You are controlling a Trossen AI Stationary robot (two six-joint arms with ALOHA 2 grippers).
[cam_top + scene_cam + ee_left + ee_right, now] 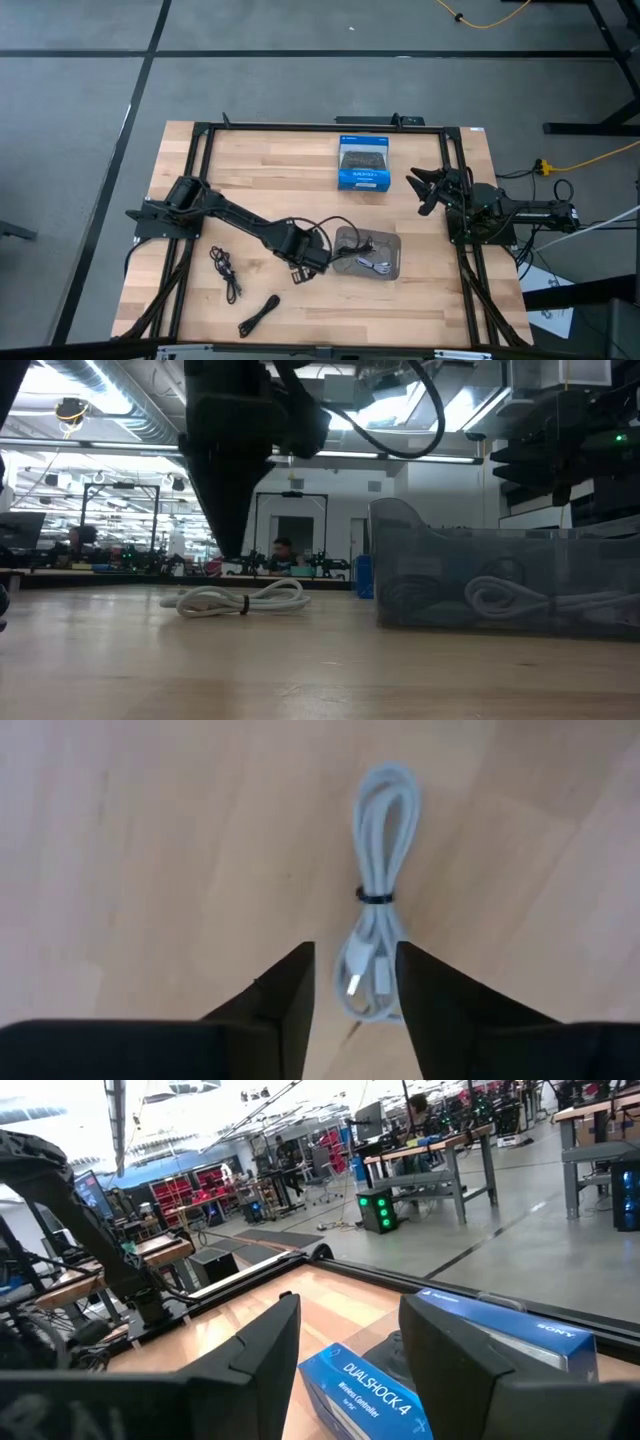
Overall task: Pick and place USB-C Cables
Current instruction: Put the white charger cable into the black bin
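A white bundled USB-C cable (378,870), tied at its middle with a black band, lies flat on the wooden table (245,600). My left gripper (355,1010) hovers over it, open, with one finger on either side of its connector end and clear of it; in the high view it sits just left of the tray (312,258). The grey see-through tray (399,250) holds a white cable (376,266) and a dark one (353,240). Two black cables (226,270) (258,315) lie near the table's front left. My right gripper (425,190) waits open at the table's right.
A blue controller box (362,163) lies at the table's far middle, also in front of my right gripper (370,1390). The tray's wall (450,560) stands just right of the white cable. A black frame runs along the table's sides.
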